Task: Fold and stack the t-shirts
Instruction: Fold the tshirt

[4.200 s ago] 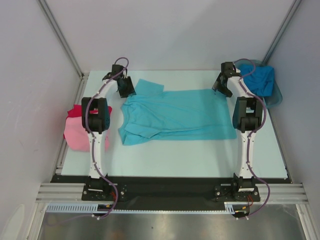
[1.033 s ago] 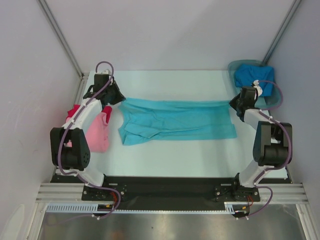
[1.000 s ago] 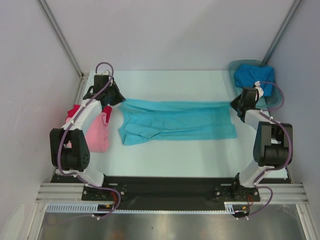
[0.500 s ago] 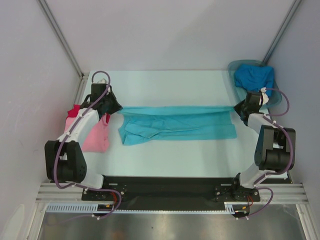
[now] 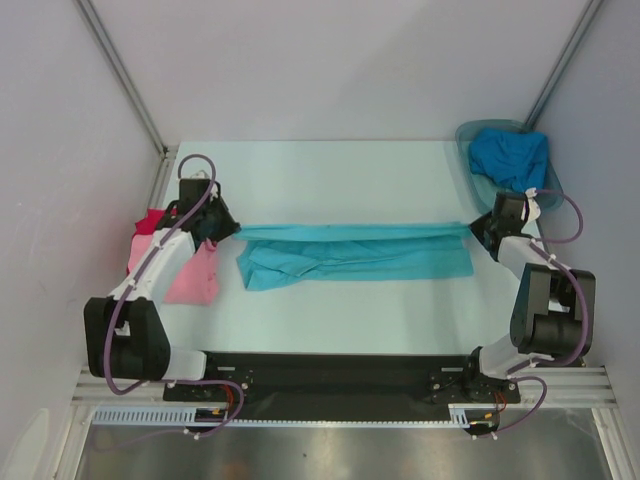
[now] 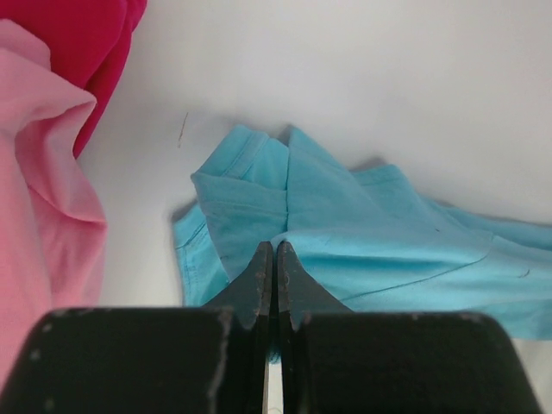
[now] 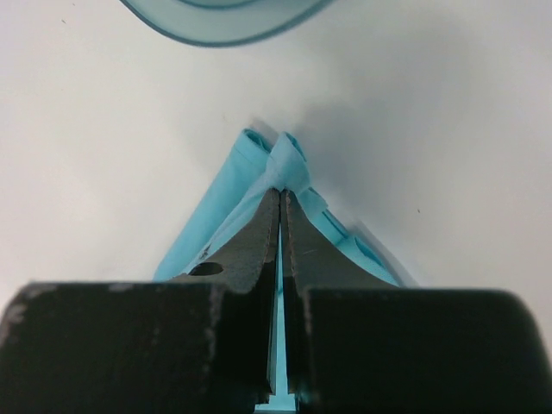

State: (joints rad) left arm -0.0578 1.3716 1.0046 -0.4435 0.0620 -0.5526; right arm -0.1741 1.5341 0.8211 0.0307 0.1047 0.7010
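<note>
A turquoise t-shirt (image 5: 355,254) lies stretched across the table's middle, its far edge lifted and drawn toward the near side. My left gripper (image 5: 226,228) is shut on the shirt's raised left edge (image 6: 285,231). My right gripper (image 5: 478,226) is shut on its raised right edge (image 7: 283,172). The fabric hangs taut between the two grippers. At the table's left edge lie a pink t-shirt (image 5: 190,278) and a red t-shirt (image 5: 150,221), also in the left wrist view as pink (image 6: 39,207) and red (image 6: 78,34). A deeper blue t-shirt (image 5: 510,155) sits in the tub.
The grey translucent tub (image 5: 548,196) stands at the far right corner; its rim (image 7: 224,30) shows at the top of the right wrist view. Grey walls close in the table on three sides. A black strip (image 5: 330,365) runs along the near edge.
Both grippers have pulled the turquoise shirt's far edge toward the near side, so the shirt now looks narrower. Both arms have drawn back and risen.
</note>
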